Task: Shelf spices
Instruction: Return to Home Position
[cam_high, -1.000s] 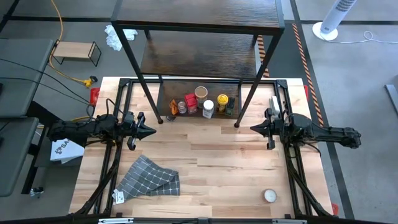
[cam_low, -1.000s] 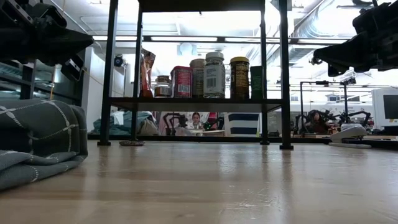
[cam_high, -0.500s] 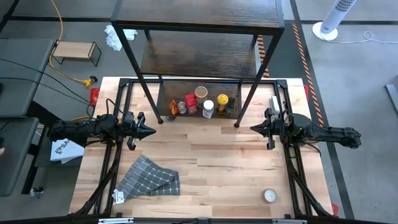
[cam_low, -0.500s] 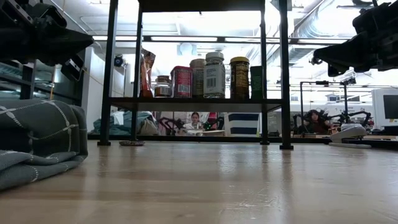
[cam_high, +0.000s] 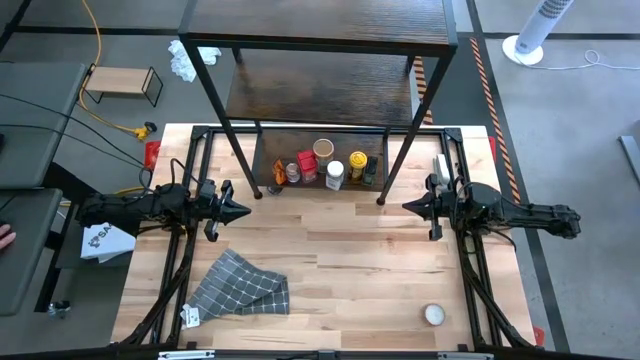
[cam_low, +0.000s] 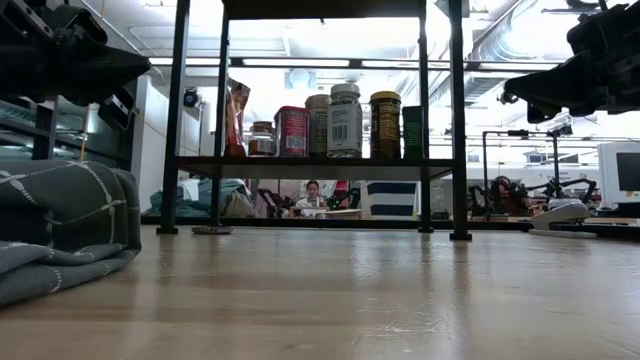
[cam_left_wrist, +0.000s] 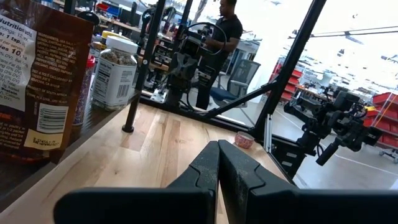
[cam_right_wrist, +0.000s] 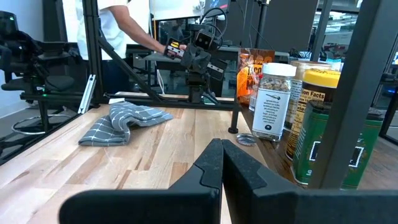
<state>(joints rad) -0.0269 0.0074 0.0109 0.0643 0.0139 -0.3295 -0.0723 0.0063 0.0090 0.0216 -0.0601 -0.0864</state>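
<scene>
Brown pack (cam_left_wrist: 31, 81) reads "Nutrition", yellow-lid jar (cam_right_wrist: 311, 93) "Facts"; L jaws & R jaws both pinched together, empty.

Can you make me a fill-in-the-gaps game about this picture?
The spices stand on the ___ board of the shelf. The left tool and the right tool are both ___. The checked cloth lies nearer the ___ arm.
Missing words: lowest, shut, left.
</scene>
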